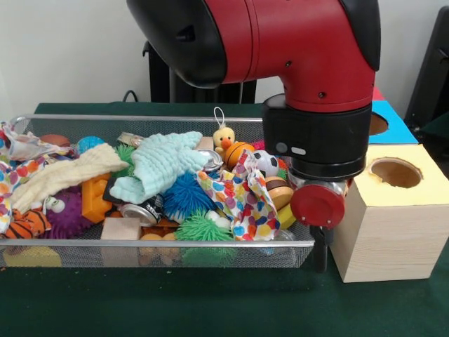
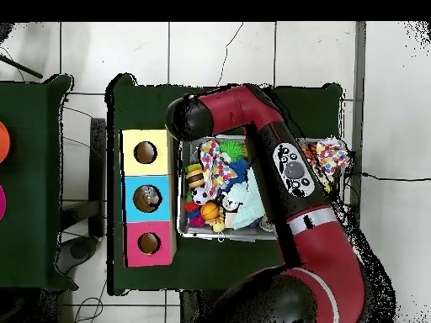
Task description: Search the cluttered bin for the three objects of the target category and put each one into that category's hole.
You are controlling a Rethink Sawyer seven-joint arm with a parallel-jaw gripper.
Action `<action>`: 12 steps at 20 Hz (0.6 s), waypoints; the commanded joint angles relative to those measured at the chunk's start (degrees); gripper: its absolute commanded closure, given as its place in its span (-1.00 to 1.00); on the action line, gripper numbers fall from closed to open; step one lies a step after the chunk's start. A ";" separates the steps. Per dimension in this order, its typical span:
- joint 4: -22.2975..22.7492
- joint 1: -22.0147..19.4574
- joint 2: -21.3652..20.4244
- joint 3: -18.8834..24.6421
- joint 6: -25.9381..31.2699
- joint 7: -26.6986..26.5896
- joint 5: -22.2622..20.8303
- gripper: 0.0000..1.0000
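The arm (image 1: 309, 77) hangs over the gap between the toy-crammed basket (image 1: 161, 243) and the yellow-topped box (image 1: 393, 217), blocking it; the box's hole (image 1: 396, 171) lies open.

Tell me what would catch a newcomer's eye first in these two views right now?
The big red and black robot arm fills the top of the front view, its wrist hanging at the bin's right end. Below it, the wire mesh bin overflows with toys: a pale green cloth on top and a polka-dot cloth beside it. Overhead, three boxes with round holes, yellow, blue and pink, line the bin's side.
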 commanded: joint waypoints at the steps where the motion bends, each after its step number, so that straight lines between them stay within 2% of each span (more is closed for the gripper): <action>1: -0.50 -0.65 0.85 1.19 6.67 -18.71 0.68 -1.00; 6: 11.50 -4.01 -4.54 1.48 1.36 -15.01 0.87 -1.00; 12: 16.43 -6.92 -5.60 3.04 0.10 -15.64 0.69 -1.00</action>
